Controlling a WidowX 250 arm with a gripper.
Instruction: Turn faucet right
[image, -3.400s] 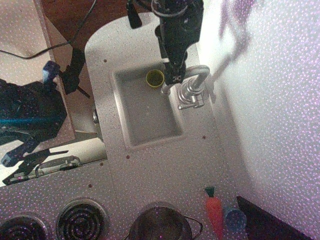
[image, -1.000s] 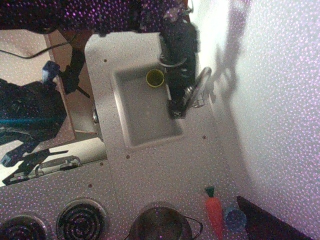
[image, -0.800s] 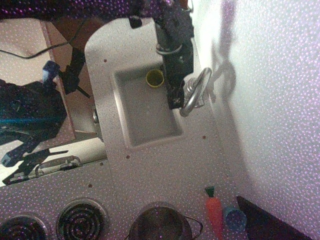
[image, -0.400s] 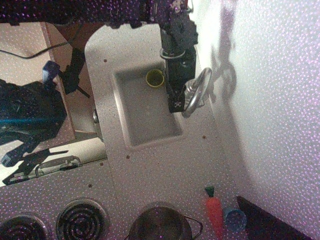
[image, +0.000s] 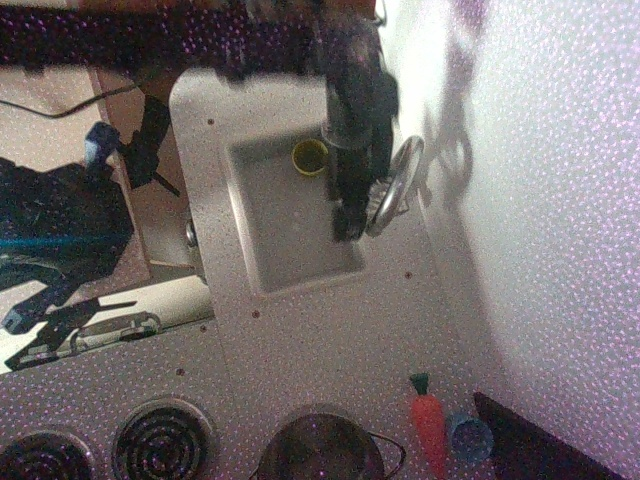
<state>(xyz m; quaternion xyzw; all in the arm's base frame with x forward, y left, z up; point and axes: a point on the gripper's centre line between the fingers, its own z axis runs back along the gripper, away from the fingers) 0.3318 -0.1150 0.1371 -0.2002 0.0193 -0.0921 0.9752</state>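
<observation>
Faucet (image: 395, 188) stands at the 3 o'clock rim of the sink (image: 262, 240) on the counter (image: 330, 330), its arched spout angled toward 6 o'clock, with a small yellow-green cup (image: 309, 156) at the sink's 12 o'clock end. Blurred and dark, the end effector (image: 348, 222) sits just beside the spout's 9 o'clock side, and whether its jaws are parted or gripping anything cannot be told. Pushing well likely means steady sideways contact low on the arch, following its arc so the tip does not slip off.
</observation>
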